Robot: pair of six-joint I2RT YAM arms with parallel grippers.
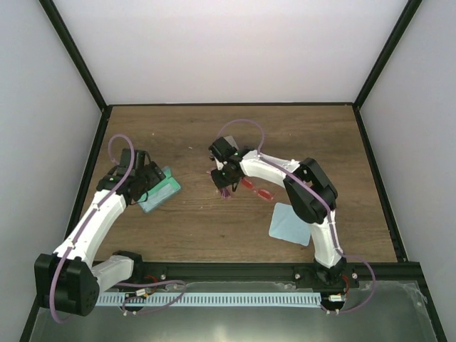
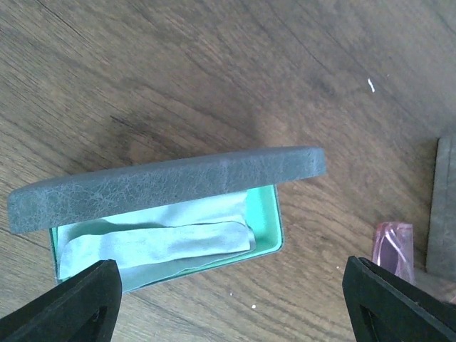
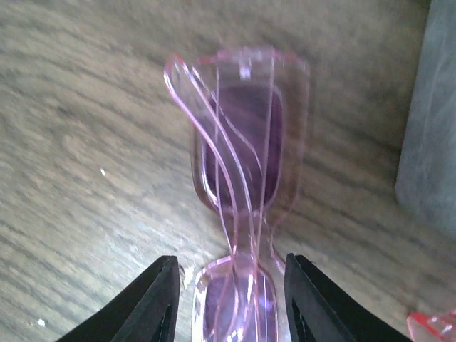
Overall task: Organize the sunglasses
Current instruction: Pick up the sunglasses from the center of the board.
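Two fingers of the right claw [image 3: 231,299] flank the folded pink sunglasses [image 3: 246,142] running up mid-frame in the wrist view. Whether they pinch them cannot be told; a good squeeze would land squarely across the bridge. At the overhead view's left, the left claw [image 2: 231,296] gapes above the open case [image 2: 171,178].

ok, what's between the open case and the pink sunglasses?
Just bare wooden table between the open case and the pink sunglasses, clearest in the top view; the left wrist view agrees.
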